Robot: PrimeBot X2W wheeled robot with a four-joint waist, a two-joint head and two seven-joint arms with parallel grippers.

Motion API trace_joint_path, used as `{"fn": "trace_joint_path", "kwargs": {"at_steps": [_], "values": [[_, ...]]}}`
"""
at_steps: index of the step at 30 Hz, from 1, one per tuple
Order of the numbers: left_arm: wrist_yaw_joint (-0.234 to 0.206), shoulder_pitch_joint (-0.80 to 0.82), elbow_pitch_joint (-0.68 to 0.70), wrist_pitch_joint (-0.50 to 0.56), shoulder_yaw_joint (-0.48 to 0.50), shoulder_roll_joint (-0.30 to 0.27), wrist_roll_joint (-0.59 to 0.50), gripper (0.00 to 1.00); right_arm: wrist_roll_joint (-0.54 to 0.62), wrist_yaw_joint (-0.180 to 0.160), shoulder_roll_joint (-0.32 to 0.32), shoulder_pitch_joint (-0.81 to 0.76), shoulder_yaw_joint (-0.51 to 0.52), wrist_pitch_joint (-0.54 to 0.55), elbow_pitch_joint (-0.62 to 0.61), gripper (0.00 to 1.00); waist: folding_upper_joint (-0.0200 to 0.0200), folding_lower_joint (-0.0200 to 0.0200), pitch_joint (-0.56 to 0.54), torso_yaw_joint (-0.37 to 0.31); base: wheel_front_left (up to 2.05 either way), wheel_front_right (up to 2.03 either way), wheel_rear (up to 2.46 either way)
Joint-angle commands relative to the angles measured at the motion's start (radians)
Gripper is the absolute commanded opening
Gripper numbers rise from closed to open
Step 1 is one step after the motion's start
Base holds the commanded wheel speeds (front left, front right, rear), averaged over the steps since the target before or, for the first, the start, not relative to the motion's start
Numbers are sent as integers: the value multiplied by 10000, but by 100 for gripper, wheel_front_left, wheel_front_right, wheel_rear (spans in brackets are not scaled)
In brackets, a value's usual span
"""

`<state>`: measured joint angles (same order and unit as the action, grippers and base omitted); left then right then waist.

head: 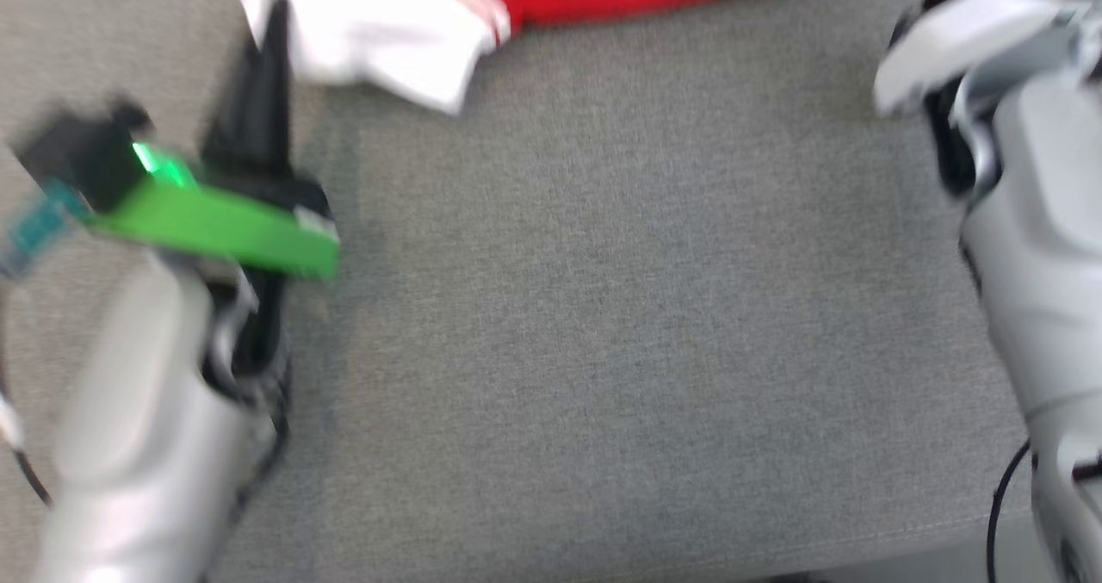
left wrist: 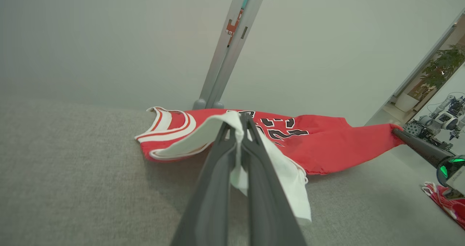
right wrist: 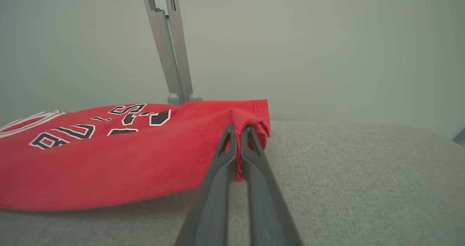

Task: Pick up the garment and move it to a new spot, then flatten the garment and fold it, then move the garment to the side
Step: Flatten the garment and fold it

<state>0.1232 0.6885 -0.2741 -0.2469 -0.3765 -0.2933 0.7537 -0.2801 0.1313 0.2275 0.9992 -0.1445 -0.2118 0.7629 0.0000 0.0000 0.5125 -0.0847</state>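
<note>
The garment is lying at far edge of grey pad. I'm pinching both ends for even lift, w/ left gripper closed on white sleeve, right gripper closed on red hem.

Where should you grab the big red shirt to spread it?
Likely its two far-apart ends: the white sleeve in the left end effector and the red hem corner in the right end effector. Come in low from the near side, since that side hangs low.

Left end effector and right end effector, both tight on garment.
</note>
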Motion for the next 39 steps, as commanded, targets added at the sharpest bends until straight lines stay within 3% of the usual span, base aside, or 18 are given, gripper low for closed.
{"fn": "trace_joint_path", "kwargs": {"at_steps": [1,10,14,19,32,37,39], "values": [[-64,-767,73,-58,-37,117,223,0,-138,-13,96,-609,-120,222,36,0,0,0,-1556,483,0,0,0],[-533,-4316,488,428,-856,468,834,0,-177,-14,328,-3616,411,2430,-468,0,0,0,-3496,728,0,0,0],[-684,-5086,743,886,-1049,644,1293,0,135,-16,176,-4835,1310,3187,-1107,0,0,0,-3947,957,0,0,0],[-908,-5845,1092,1653,-1156,470,1833,0,913,-16,-352,-6292,2665,4121,-2302,0,0,0,-4352,1211,0,0,0],[-1555,-7490,2767,3614,-1585,-308,2816,0,2324,-14,-1318,-8706,4289,6109,-4867,0,0,0,-4465,1525,0,0,0],[-1623,-7544,3123,3430,-1556,-204,2695,0,2464,-14,-1433,-9113,4422,6775,-5651,0,0,0,-4300,1471,0,0,0],[-1454,-7125,3156,3113,-1584,-178,2352,0,2300,-14,-1500,-9024,4427,6734,-5888,0,0,0,-4222,1419,0,0,0]]}}
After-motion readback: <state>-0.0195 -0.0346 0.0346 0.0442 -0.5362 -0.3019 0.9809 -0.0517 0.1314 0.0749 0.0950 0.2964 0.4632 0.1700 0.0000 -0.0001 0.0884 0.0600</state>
